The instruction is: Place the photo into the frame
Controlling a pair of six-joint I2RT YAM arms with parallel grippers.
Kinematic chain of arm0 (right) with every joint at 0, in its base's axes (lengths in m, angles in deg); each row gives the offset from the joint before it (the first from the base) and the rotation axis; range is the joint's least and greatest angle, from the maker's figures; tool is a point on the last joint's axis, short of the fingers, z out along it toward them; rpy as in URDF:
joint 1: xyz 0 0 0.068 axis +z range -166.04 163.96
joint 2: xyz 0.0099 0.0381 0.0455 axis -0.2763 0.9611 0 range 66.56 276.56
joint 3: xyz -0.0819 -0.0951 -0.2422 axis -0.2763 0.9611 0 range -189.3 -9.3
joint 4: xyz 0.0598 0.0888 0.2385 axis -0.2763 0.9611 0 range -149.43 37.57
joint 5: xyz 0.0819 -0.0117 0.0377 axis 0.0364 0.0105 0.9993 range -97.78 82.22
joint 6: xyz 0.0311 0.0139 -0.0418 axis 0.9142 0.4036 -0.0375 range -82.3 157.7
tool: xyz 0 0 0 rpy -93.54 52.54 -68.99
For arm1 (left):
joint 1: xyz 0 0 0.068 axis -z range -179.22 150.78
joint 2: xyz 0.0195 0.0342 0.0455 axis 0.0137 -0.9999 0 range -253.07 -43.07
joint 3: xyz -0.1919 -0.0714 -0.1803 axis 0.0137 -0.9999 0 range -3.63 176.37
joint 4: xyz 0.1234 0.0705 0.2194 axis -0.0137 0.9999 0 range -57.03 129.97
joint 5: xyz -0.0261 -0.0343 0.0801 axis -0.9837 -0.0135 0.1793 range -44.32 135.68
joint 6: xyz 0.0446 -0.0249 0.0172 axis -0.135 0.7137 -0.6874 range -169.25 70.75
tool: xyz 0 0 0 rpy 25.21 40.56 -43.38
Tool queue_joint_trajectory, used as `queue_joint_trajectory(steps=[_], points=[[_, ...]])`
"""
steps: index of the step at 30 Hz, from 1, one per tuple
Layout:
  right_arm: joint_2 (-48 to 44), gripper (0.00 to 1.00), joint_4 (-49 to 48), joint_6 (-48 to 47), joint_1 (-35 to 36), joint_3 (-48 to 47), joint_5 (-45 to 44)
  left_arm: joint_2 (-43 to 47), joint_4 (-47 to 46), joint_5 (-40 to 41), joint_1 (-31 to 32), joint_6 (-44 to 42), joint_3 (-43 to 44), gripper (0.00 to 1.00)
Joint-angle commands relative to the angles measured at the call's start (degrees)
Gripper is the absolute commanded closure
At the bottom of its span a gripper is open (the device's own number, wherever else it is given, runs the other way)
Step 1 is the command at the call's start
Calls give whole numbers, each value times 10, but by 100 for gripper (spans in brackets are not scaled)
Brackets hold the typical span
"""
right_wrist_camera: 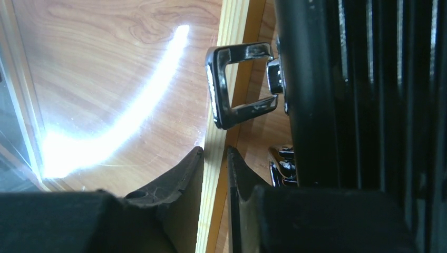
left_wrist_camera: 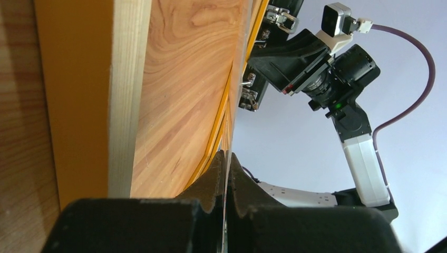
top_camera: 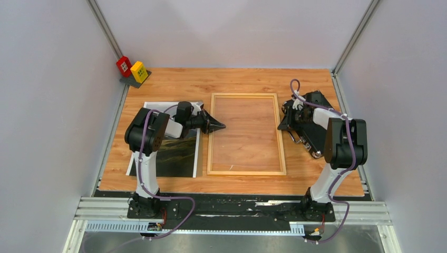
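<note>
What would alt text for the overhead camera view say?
A large thin rectangular light-wood frame lies flat on a wooden table, a black gripper at each long side: left gripper, right gripper. A dark mountain photo print lies left, a black case right.

No readable text or labels appear anywhere.
</note>
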Motion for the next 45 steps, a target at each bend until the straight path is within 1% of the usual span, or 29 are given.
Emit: queue_joint_trajectory(steps=[1, 18, 30, 41, 45], points=[[35, 79, -17, -16, -10, 3, -10, 32, -1, -2, 3, -23, 16, 100], [39, 78, -17, -15, -8, 5, -6, 38, 75, 26, 5, -148, 50, 100], [36, 78, -17, -15, -5, 6, -6, 48, 97, 37, 8, -174, 62, 100], [35, 78, -17, -15, -2, 6, -5, 42, 97, 47, 17, -189, 59, 100], [35, 78, -17, -14, 0, 6, -5, 38, 104, 53, 22, -198, 57, 98]])
